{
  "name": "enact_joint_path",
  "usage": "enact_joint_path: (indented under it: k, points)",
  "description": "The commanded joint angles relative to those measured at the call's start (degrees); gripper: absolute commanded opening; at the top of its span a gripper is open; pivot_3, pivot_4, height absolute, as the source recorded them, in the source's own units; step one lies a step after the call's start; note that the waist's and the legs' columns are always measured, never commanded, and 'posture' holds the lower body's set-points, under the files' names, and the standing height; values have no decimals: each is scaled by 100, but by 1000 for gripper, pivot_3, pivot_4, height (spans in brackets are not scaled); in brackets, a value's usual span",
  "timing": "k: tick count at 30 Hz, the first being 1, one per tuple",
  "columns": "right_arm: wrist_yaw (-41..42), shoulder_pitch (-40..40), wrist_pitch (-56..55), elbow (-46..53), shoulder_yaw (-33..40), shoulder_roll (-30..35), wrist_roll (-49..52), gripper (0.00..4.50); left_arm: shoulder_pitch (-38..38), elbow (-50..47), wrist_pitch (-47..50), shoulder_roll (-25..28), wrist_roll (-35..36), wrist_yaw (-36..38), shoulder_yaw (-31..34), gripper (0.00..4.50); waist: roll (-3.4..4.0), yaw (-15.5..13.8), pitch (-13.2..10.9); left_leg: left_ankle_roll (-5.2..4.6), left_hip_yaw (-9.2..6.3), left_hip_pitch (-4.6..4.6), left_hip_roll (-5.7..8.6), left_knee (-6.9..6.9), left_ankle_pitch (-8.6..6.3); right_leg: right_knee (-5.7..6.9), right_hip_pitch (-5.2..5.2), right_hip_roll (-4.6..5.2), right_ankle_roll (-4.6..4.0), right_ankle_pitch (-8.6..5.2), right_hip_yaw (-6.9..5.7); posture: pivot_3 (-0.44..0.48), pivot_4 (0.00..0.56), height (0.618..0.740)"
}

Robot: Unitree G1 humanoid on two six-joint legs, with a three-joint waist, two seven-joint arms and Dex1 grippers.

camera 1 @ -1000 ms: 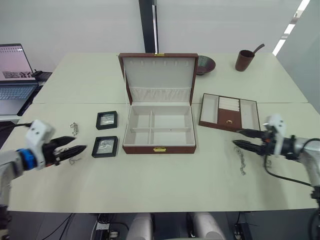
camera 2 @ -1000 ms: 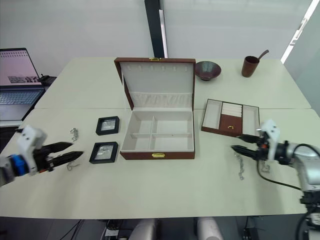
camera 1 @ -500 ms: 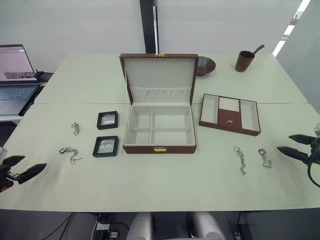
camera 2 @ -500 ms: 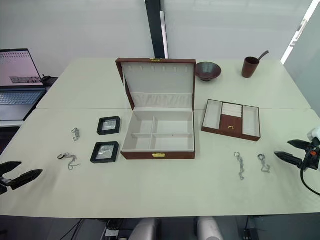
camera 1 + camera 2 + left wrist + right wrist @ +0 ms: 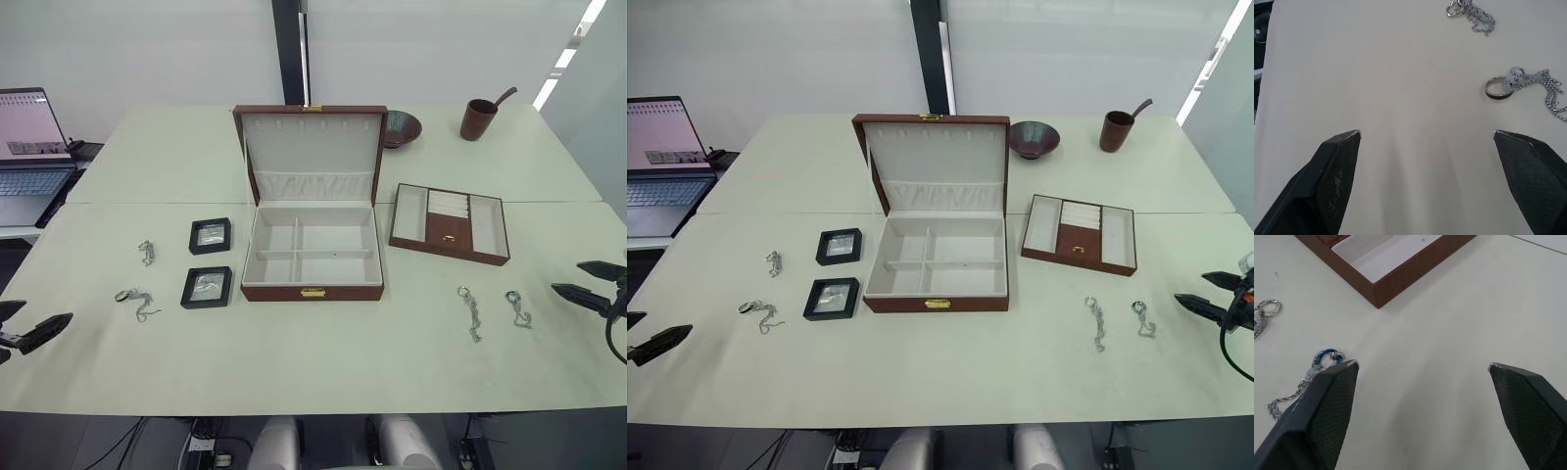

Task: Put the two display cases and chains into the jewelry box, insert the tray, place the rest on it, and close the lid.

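The jewelry box [image 5: 312, 279] stands open mid-table, its lid [image 5: 312, 142] upright and its cream compartments bare. The two display cases [image 5: 210, 235] [image 5: 207, 286] lie left of it, one behind the other. Two chains [image 5: 147, 252] [image 5: 135, 299] lie further left, and two more [image 5: 470, 311] [image 5: 516, 308] lie to the right of the box. The tray [image 5: 450, 222] sits behind those, right of the box. My left gripper [image 5: 47, 310] is open at the table's left edge, near the ringed chain [image 5: 1528, 85]. At the right edge my right gripper [image 5: 1422, 364] is open, close to the blue-ringed chain [image 5: 1327, 357].
A laptop [image 5: 29, 137] stands open at the far left, off the table. A dark bowl [image 5: 402, 125] and a brown cup with a spoon [image 5: 480, 117] sit at the back right. Bare tabletop stretches in front of the box.
Both grippers have drawn back outward from over the table to its left and right edges, staying open. The chains they hid now show. Nothing on the table has moved.
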State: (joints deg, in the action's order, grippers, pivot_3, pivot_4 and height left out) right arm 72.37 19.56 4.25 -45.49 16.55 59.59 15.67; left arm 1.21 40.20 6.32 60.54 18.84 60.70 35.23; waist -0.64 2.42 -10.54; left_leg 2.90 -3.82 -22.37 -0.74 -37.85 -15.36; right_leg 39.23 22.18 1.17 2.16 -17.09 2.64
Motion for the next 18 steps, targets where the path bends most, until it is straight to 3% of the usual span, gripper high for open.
enact_joint_path:
  k: [1, 11, 14, 18]
  points:
    - [26, 126, -57, -12, 28, 103, -16, 4500, -93, 62, -121, 157, -15, 32, -23, 4488, 0, 1, 0, 0, 0, 0, 0, 0, 0, 0, 0, 0, 0, 0, -1, 0, 150, 740]
    - [297, 315, 387, 545, 69, 97, 239, 4500, -481, -101, 7, 79, 52, 151, -284, 4488, 0, 0, 0, 0, 0, 1, 1, -2, 0, 10, 1, 0, 0, 0, 1, 0, 150, 740]
    - [438, 344, 838, 1236, 55, 38, 502, 4500, -709, -189, 32, 57, -21, 144, -513, 4488, 0, -2, 0, 0, 0, 2, 1, -4, 0, 17, 2, 0, 0, 0, 3, 0, 150, 740]
    - [565, 258, 1628, 3041, -157, -70, 1025, 4500, -1436, -252, 282, -48, -120, 44, -1025, 4488, 1, -11, 0, 0, -4, 0, 2, -5, 0, 23, 5, -1, 0, 0, 0, 0, 150, 740]
